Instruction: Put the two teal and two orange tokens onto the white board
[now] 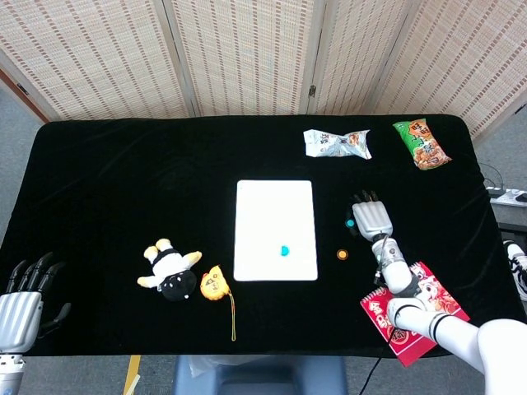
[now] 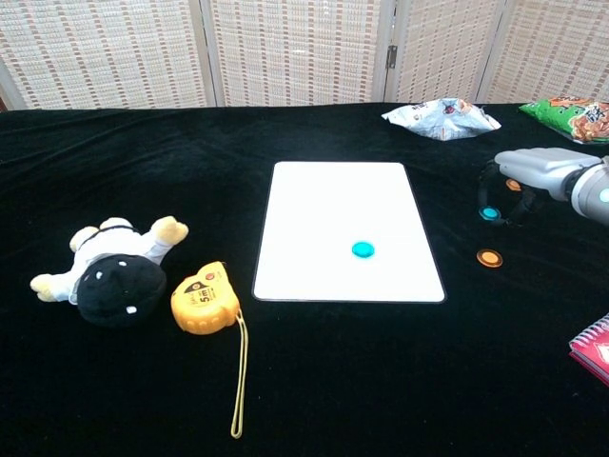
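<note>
1. right of the white board (image 2: 348,195), on the black worktop (image 1: 123,181), my right hand (image 2: 533,169) is arched over the loose teal token (image 2: 489,213), fingers curved down around it. i cannot tell whether they have closed on it or only cage it; it looks to be lying on the cloth. if i lift too soon, the token stays behind or flips away.
2. just beyond my fingers sits the far orange token (image 2: 513,185), half hidden by the hand. closing could nudge it further right or drag it along, and i would lose sight of it.
3. nearer to me, apart from the hand, lies the near orange token (image 2: 489,257). a low sweep left toward the board could clip it and send it skidding on the cloth.
4. one teal token on the board (image 2: 363,249) already rests near the middle of its near half. setting the next one down carelessly could knock it off the edge.
5. these tokens are thin and flat, so i judge the grip will be marginal; a slip in transit would drop the piece on dark cloth, possibly on edge and rolling.
6. my left hand (image 1: 23,300) hangs loose with fingers apart at the near left corner, holding nothing, well away from the plush toy (image 2: 109,267) and tape measure (image 2: 202,300), so no trouble there.
</note>
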Robot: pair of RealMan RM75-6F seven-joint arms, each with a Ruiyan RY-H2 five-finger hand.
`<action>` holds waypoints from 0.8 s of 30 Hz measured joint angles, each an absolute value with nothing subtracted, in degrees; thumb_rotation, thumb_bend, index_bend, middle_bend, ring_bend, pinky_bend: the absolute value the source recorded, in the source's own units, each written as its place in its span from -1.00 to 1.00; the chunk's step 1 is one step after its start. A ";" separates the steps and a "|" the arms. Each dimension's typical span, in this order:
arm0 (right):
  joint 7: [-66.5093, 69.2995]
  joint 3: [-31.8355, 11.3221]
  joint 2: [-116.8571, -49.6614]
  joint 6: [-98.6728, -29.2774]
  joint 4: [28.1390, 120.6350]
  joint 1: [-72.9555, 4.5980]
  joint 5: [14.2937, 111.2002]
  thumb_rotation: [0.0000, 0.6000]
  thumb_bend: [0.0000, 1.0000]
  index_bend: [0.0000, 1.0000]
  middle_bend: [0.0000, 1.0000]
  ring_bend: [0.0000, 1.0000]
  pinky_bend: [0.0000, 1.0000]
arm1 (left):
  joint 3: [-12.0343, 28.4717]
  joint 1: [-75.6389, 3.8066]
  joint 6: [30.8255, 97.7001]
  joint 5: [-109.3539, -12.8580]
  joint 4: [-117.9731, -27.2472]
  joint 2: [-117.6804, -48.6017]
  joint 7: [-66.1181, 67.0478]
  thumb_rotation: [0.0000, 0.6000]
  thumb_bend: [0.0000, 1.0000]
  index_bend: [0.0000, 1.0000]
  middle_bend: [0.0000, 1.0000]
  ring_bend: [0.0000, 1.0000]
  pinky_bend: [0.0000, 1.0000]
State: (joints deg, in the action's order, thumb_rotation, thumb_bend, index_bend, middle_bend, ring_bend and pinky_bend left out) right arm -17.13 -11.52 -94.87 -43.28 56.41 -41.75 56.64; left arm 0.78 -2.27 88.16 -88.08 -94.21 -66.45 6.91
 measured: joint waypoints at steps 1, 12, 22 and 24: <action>-17.10 -11.52 -94.88 -43.26 56.39 -41.76 56.66 1.00 -0.46 -0.10 -0.71 -0.96 -1.00 | 0.78 -2.28 88.14 -88.08 -94.25 -66.44 6.97 1.00 -0.27 -0.62 -0.81 -0.73 -1.00; -15.58 -10.93 -91.53 -46.10 62.39 -40.55 60.11 1.00 -0.46 -0.07 -0.69 -0.95 -1.00 | 0.92 -2.40 88.19 -88.28 -94.72 -66.10 7.14 1.00 -0.27 -0.62 -0.81 -0.73 -1.00; -15.76 -8.82 -84.66 -50.48 80.57 -40.15 70.35 1.00 -0.46 -0.07 -0.70 -0.98 -1.00 | 0.66 -1.97 88.89 -88.76 -95.26 -65.81 7.22 1.00 -0.27 -0.62 -0.81 -0.73 -1.00; -16.73 -7.98 -84.44 -50.91 83.07 -40.67 72.95 1.00 -0.46 -0.07 -0.70 -0.98 -1.00 | 0.64 -1.80 89.01 -88.61 -95.10 -65.73 6.99 1.00 -0.27 -0.62 -0.81 -0.73 -1.00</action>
State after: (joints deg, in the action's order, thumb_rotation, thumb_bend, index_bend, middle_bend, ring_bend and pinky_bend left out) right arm -16.73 -7.98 -84.44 -50.91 83.07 -40.67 72.95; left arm 0.64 -1.80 89.01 -88.61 -95.10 -65.73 6.99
